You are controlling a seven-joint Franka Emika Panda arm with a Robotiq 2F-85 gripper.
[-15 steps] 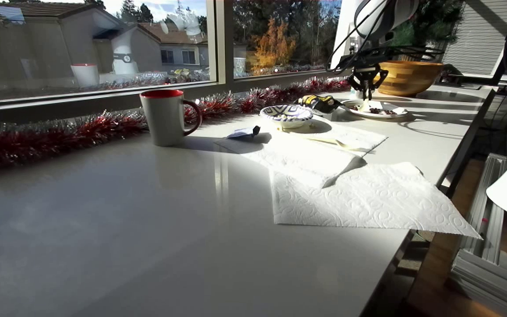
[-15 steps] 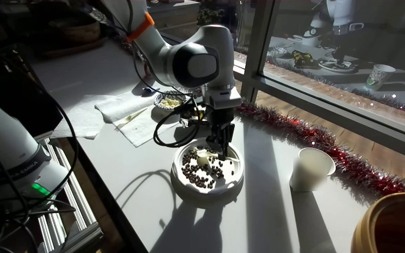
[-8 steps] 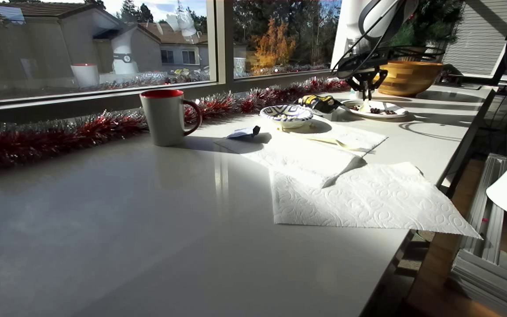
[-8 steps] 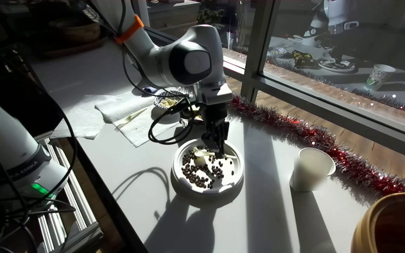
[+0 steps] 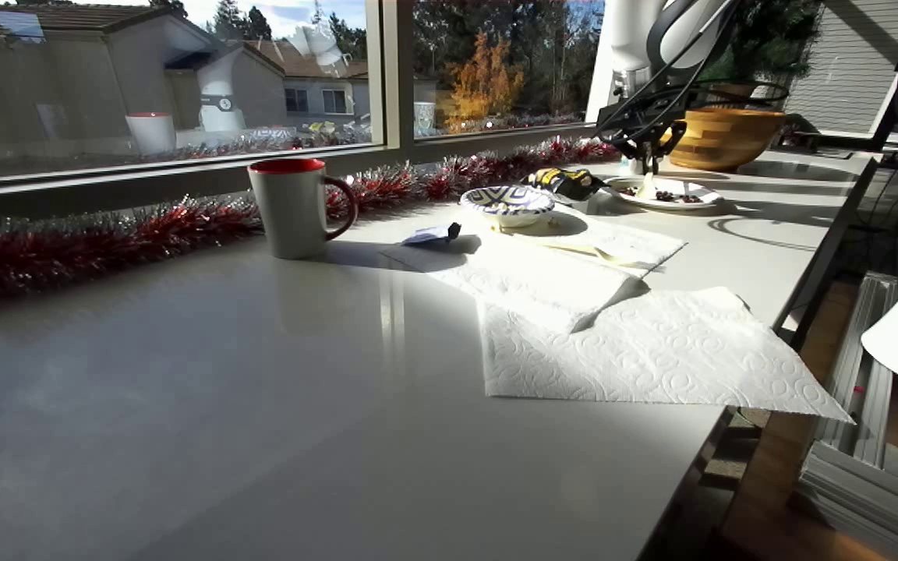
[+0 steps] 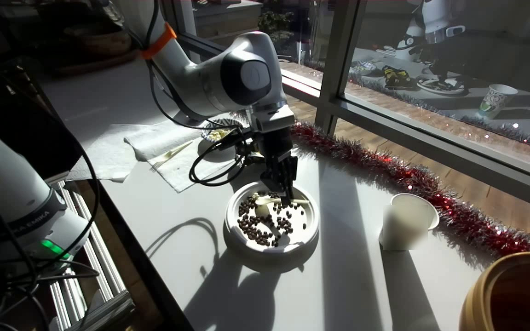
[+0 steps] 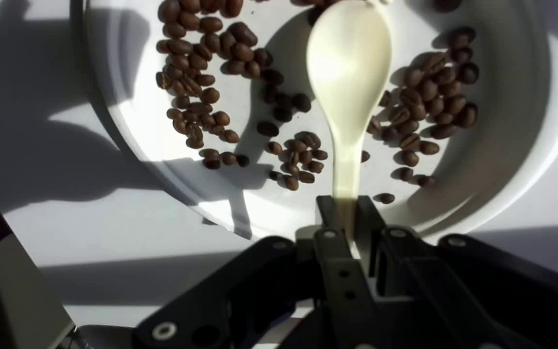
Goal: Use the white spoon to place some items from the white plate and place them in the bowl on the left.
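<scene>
Creamy-white, the spoon [image 7: 349,63] is clenched by its handle in the gripper [image 7: 348,211], scoop end free above the coffee beans [image 7: 193,89] on the white plate [image 7: 516,131], presumably for dipping, while the bowl [image 5: 507,201] sits leftward in both exterior views.

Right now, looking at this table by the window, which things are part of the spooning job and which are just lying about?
For the job: gripper, shut on the white spoon; white plate; dark beans; patterned bowl.

Just lying about: red-rimmed mug; paper towels; pale fork; black-and-yellow packet; pale cup; wooden bowl; tinsel.
</scene>
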